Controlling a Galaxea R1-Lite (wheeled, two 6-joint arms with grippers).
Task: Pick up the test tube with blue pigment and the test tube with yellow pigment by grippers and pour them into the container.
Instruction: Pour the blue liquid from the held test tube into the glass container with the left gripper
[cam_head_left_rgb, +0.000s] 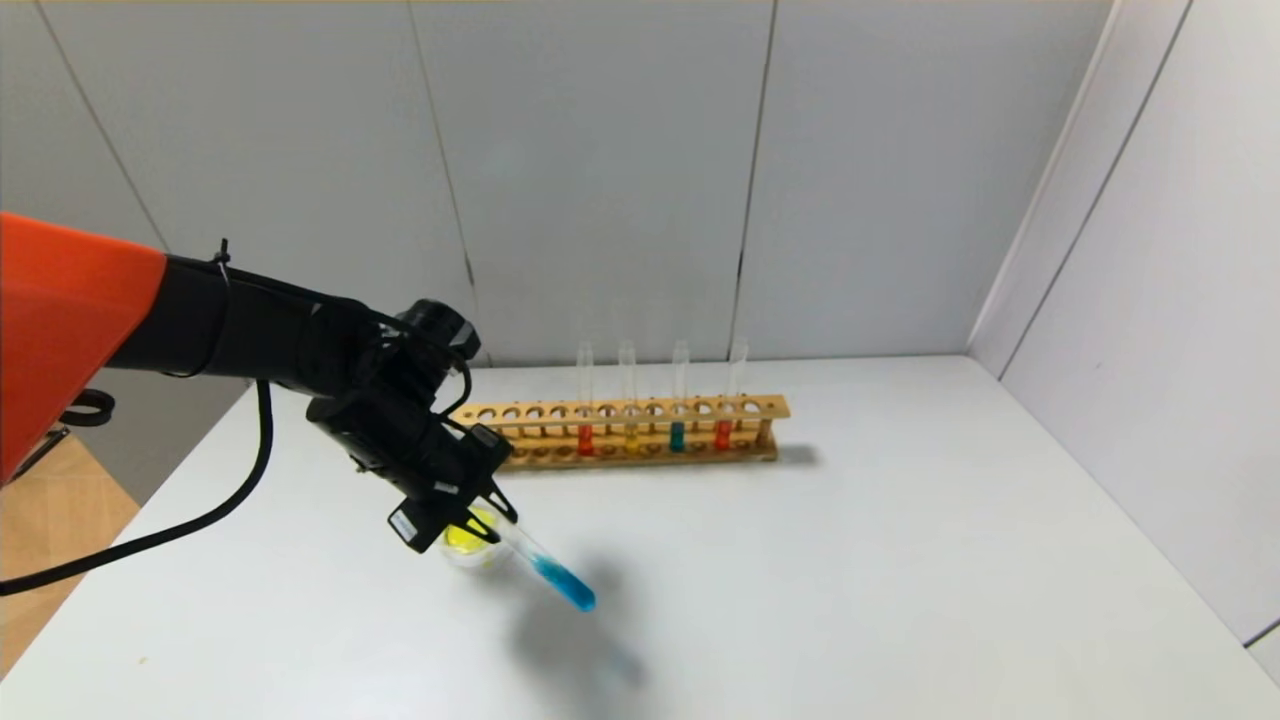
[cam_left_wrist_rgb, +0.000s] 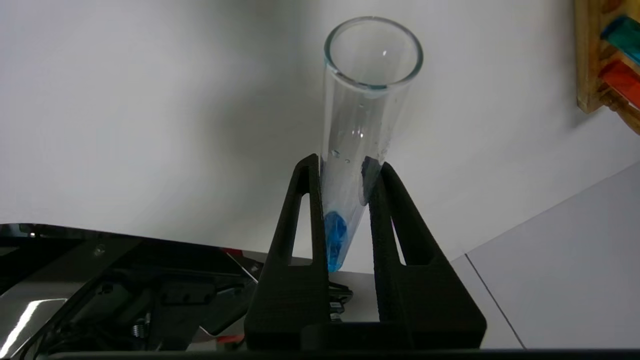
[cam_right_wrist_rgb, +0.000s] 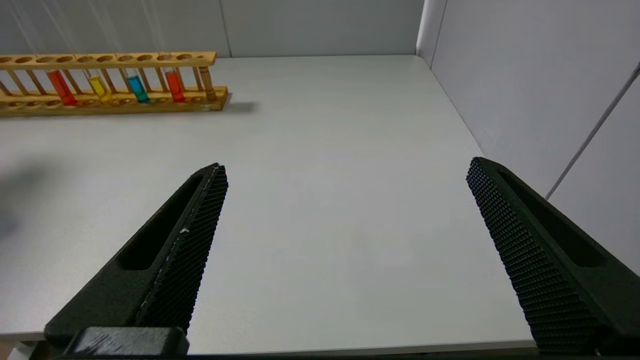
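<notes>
The left arm, orange at the upper segment and black below, reaches in from the left and slants down over the white surface (cam_head_left_rgb: 900, 560). Its black left hand (cam_head_left_rgb: 485, 515) grips the slim clear glass test tube with blue pigment (cam_head_left_rgb: 553, 573), held tilted above the surface with its round blue end pointing away from the hand toward the robot's right and lower than the rest.

Just under the hand sits the small low clear glass container (cam_head_left_rgb: 470, 540), holding bright yellow liquid; the hand covers much of it, so its rim is only partly seen. The tube's mouth is hidden behind the fingers in the head view.

The left wrist view shows what the head view cannot: the two black fingers (cam_left_wrist_rgb: 295, 240) clamp the tube's (cam_left_wrist_rgb: 360, 135) sides, the open mouth is clear of them, and droplets cling to the inner glass above the blue liquid.

Farther back stands the long wooden test tube rack (cam_head_left_rgb: 640, 430) with red, amber-yellow, teal and red tubes.

The right hand (cam_right_wrist_rgb: 345, 175) is outside the head view; its own camera shows its textured fingers spread wide apart, holding nothing, above the surface near the right wall.
</notes>
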